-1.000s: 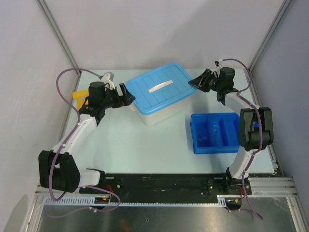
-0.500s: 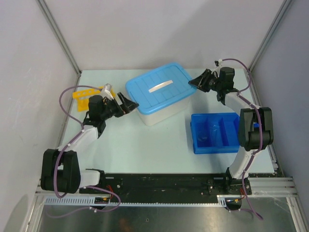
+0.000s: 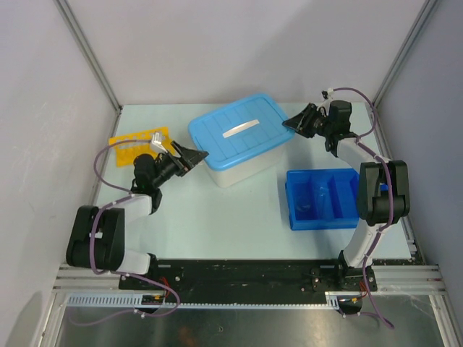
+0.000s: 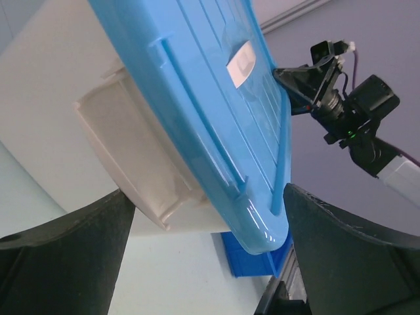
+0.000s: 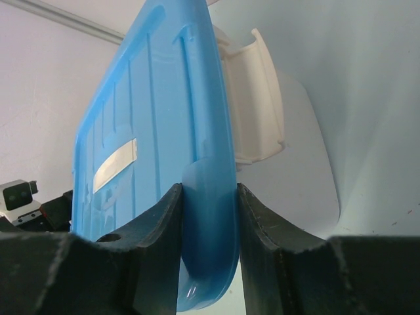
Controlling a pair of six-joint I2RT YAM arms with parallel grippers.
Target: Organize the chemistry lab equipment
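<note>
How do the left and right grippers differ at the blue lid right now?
The left gripper stands wide open, straddling the corner of the blue lid without gripping it; the right gripper is closed on the lid's rim. The left gripper is at the left end of the tub, the right gripper at its right end. Both face the same lid.

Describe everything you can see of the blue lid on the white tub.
The blue lid is glossy light-blue plastic, rectangular with rounded corners, with shallow ribs and a white strip at its centre. It lies on the white tub. The right gripper pinches its right edge; the left gripper stands open around its left corner, seemingly without contact.
</note>
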